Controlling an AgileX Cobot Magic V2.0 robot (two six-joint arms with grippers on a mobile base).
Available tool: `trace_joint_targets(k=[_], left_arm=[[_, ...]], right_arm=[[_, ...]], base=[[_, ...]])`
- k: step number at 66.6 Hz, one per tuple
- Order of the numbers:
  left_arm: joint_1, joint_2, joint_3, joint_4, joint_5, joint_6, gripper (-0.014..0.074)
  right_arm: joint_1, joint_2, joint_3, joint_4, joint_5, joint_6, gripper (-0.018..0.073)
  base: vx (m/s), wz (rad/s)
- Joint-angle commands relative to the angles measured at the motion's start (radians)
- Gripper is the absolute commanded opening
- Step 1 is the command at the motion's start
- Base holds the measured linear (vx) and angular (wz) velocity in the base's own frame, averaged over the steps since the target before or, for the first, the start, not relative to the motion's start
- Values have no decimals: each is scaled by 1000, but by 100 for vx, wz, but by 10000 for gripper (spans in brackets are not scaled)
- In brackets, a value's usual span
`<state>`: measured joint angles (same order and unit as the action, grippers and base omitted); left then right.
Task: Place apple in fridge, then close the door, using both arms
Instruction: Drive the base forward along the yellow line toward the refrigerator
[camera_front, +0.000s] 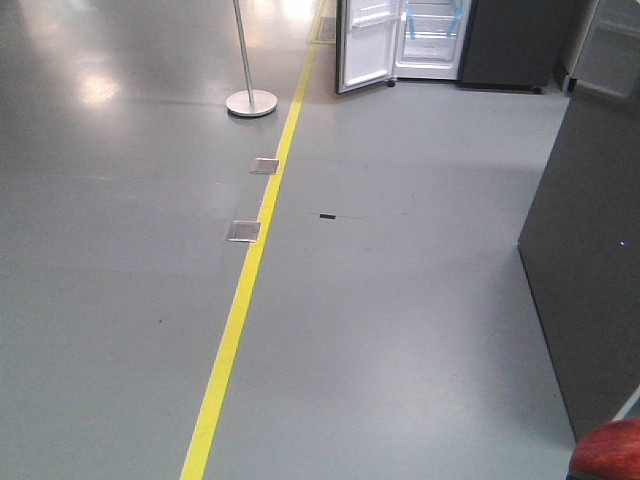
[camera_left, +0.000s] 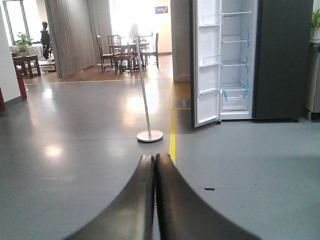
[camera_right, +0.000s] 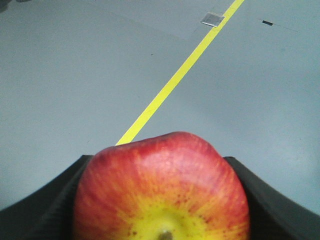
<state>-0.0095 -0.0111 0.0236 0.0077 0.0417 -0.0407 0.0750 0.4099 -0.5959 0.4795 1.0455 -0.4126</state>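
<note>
Right wrist view: the apple (camera_right: 162, 192) is pinched between the black fingers (camera_right: 47, 202) of the right gripper (camera_right: 159, 158), which are spread only as far as the fruit's width; the stem dimple is turned toward the camera, and grey floor with a yellow stripe and a metal plate is seen beyond. On the left wrist view the left gripper (camera_left: 154, 160) is pressed together and nothing is held. The fridge (camera_left: 282, 55) is seen well apart from both grippers, ahead across the floor and a little to the right, standing upright with its long axis vertical. Its door (camera_left: 206, 60) is swung open on the left of the white shelves. Which arm is nearer cannot be told. A drive forward is judged to be needed before any shelf can be reached by the apple-bearing right arm, and the door may be left to the empty one.
</note>
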Motion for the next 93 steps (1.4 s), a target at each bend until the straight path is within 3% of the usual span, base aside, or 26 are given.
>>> trace_joint_targets(k=[1, 93], left_arm=[[1, -15, -17, -8, -75, 1, -6], [1, -15, -17, -8, -75, 1, -6]], right_arm=[[-5, 7, -28, 30, -59, -5, 85], [-5, 7, -28, 30, -59, -5, 85]], base=[[19, 10], [24, -3]])
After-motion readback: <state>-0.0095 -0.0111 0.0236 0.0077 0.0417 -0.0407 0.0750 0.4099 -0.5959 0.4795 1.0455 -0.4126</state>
